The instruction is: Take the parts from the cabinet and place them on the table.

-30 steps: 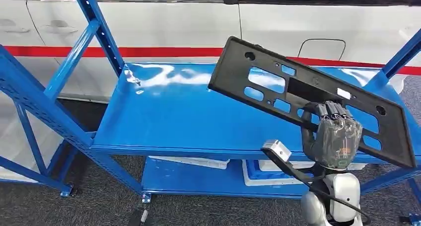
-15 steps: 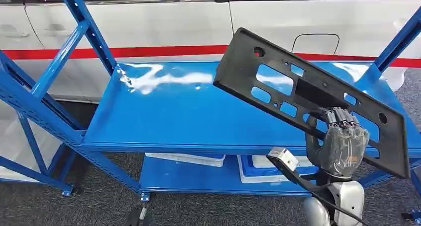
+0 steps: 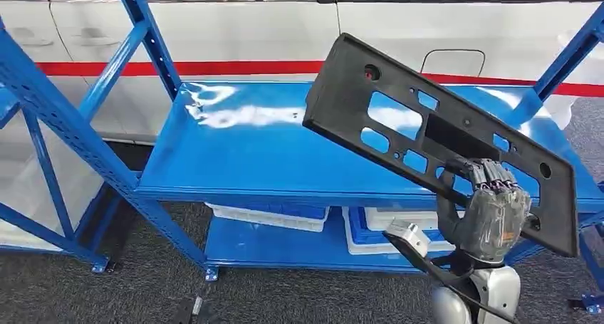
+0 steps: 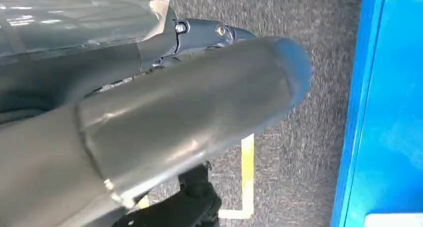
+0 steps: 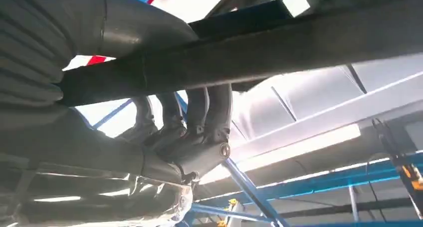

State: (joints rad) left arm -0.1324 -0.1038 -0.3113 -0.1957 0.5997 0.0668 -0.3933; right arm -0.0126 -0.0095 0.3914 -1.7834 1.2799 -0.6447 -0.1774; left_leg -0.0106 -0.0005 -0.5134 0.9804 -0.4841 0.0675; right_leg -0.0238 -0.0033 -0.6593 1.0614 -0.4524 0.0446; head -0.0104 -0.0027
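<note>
Right hand [image 3: 490, 211] at 4 o'clock grips the black panel [image 3: 434, 135], tilted above the blue shelf [image 3: 242, 153]. White bins [image 3: 271, 216] sit below. Left hand's [image 4: 149, 112] state: cannot tell.

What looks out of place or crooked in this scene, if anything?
The long black plastic panel hangs tilted in the air over the blue shelf, gripped by the right hand near its lower end only, so most of its length sticks out unsupported. Nothing looks spilled or broken.
</note>
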